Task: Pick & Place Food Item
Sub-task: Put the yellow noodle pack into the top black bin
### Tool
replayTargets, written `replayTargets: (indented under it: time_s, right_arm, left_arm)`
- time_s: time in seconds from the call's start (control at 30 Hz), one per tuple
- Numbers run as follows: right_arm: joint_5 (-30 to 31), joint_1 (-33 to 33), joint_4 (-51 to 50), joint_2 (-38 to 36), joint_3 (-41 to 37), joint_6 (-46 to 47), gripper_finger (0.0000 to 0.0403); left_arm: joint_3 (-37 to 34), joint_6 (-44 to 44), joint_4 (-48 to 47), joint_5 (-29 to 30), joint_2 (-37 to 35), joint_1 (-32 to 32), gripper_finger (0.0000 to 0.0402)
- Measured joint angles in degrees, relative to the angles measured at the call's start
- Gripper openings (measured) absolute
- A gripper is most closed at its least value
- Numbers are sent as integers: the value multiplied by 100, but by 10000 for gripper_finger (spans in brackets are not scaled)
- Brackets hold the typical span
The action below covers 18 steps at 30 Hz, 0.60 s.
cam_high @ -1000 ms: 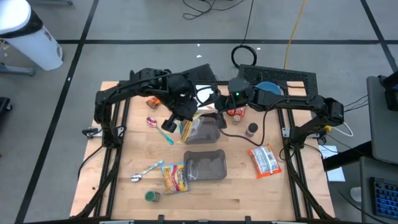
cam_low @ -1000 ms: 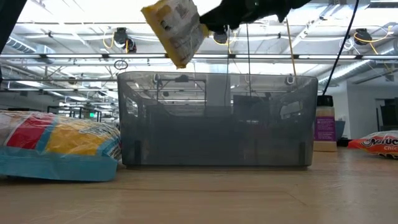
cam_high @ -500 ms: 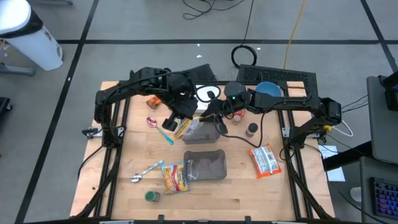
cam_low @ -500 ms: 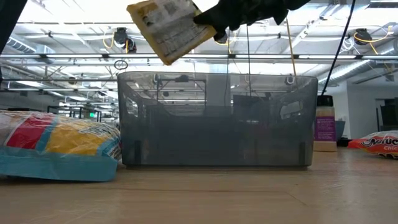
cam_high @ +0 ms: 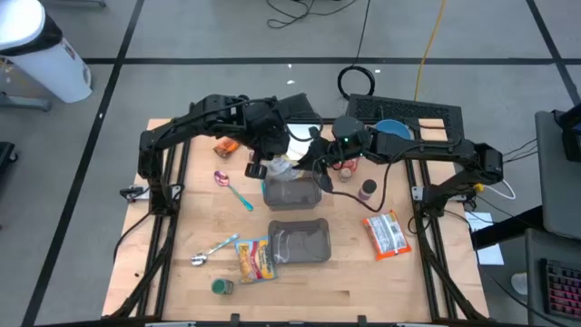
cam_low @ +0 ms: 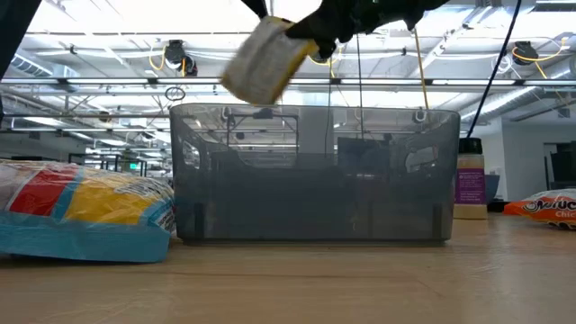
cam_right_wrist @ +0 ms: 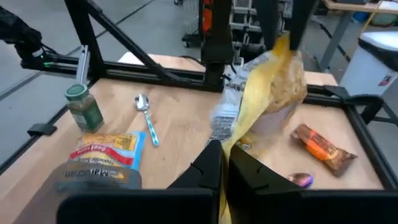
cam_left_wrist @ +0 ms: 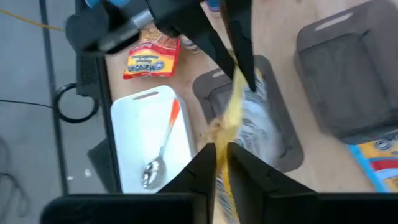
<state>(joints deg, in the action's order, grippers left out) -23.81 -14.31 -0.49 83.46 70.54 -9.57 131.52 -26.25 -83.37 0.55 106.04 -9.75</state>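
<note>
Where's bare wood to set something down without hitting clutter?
Front right is open, between the front gray bin and the orange noodle packet, running to the table's front edge. Crowded: mid-table, where the left gripper and right gripper hold the yellow pouch.
</note>
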Motion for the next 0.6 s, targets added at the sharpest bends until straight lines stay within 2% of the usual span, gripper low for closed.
replayTargets:
  time_s: [0.17, 0.37, 0.43, 0.6]
  right_arm:
    - [-4, -144, -196, -136, 5, 188, 0]
    - [-16, -266, -285, -251, 9, 442, 0]
    - [11, -266, -405, -256, 15, 453, 0]
    - [88, -207, -656, -244, 7, 600, 0]
  left_arm:
    - [4, 212, 66, -398, -141, -180, 101]
    - [4, 463, 106, -446, -436, -443, 148]
    - [4, 686, 112, -789, -526, -620, 156]
    - [-7, 1039, 95, -2386, -573, -1123, 163]
